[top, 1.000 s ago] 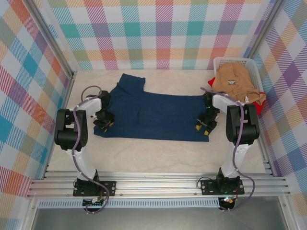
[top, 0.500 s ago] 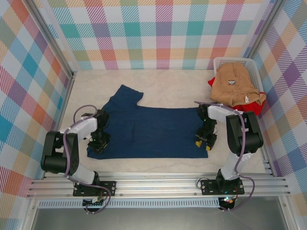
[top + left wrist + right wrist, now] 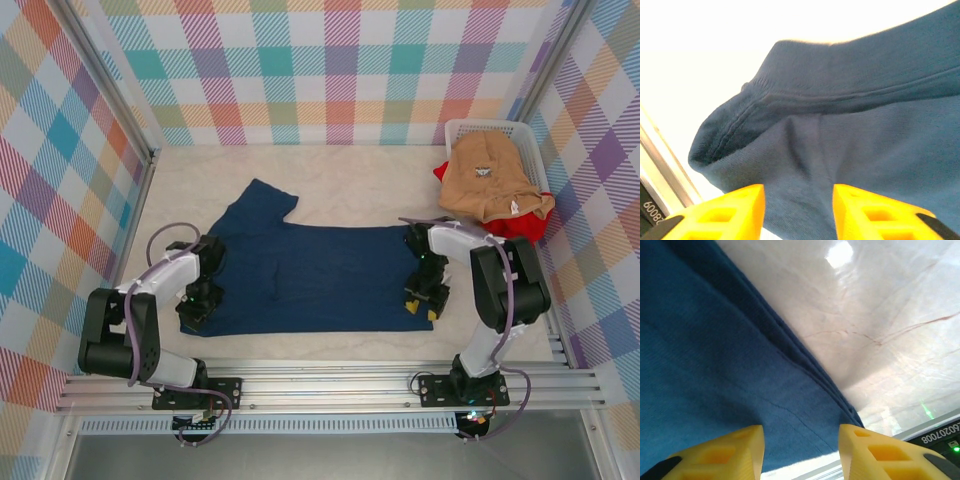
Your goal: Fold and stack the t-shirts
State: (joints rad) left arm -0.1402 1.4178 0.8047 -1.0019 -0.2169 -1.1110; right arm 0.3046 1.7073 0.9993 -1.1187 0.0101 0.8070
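Navy t-shirt (image 3: 320,275) is lying lengthwise left-right — left gripper (image 3: 799,207), right gripper (image 3: 801,450) part-open, at its ends; basket (image 3: 461,127) is holding tan t-shirt (image 3: 488,178), red t-shirt (image 3: 522,226).

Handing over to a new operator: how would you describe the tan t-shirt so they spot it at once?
At the far right corner of the table stands a white laundry basket. The tan t-shirt lies heaped on it, over a red one; it alone is light brown, with a small print.
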